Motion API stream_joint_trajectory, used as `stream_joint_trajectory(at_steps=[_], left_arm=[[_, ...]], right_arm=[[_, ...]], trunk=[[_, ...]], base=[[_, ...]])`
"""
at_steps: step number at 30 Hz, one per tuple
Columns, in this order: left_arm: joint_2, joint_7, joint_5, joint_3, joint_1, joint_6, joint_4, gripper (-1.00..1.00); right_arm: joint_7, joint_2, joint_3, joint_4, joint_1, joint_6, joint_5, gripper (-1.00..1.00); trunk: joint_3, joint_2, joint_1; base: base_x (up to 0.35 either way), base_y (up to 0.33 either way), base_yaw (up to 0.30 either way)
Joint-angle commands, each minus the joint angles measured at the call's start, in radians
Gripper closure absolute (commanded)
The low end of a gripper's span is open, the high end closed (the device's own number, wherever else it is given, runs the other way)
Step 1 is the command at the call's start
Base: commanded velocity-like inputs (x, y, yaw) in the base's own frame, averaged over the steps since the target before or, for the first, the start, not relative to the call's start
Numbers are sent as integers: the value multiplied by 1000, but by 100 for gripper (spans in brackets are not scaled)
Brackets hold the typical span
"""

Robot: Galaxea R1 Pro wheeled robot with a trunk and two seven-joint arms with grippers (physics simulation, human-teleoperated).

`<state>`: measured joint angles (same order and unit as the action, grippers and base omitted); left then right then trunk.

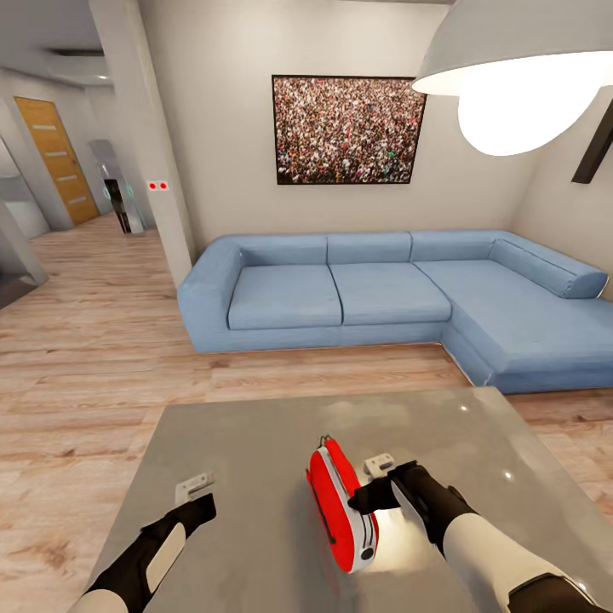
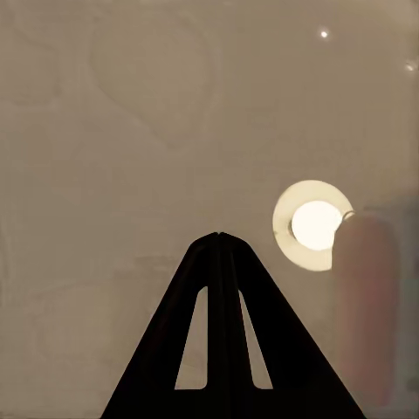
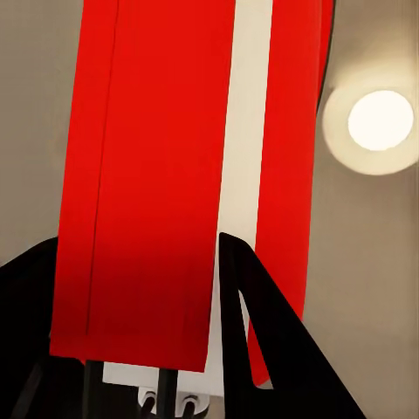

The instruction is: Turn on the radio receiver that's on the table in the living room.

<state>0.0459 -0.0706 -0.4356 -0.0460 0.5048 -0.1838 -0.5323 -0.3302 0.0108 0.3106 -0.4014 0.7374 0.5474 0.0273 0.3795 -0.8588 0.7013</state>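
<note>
Red radio receiver (image 1: 341, 502) on grey table (image 1: 255, 477)

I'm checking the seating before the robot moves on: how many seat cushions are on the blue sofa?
3: two side by side on the blue sofa facing the table, left and middle, one long chaise cushion at right.

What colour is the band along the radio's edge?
White, running between red panels of the radio receiver; clearest in the right wrist view.
</note>
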Motion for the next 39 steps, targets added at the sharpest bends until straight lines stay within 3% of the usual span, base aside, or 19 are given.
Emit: stream_joint_trajectory(at_steps=[1, 10, 26, 39], left_arm=[[0, 0, 0, 0, 0, 0, 0, 100], [-1, -1, 0, 0, 0, 1, 0, 100], [-2, -2, 3, 0, 0, 4, 0, 100], [-1, -3, 3, -2, 0, 7, 0, 100]], right_arm=[[0, 0, -1, 0, 0, 0, 6, 100], [3, 0, -1, 0, 0, -2, 9, 100], [6, 3, -1, 11, 0, -105, 17, 100], [5, 3, -1, 13, 0, -110, 19, 100]], trunk=[[0, 0, 0], [0, 0, 0], [0, 0, 0], [0, 0, 0]], base=[[0, 0, 0], [0, 0, 0], [0, 0, 0], [0, 0, 0]])
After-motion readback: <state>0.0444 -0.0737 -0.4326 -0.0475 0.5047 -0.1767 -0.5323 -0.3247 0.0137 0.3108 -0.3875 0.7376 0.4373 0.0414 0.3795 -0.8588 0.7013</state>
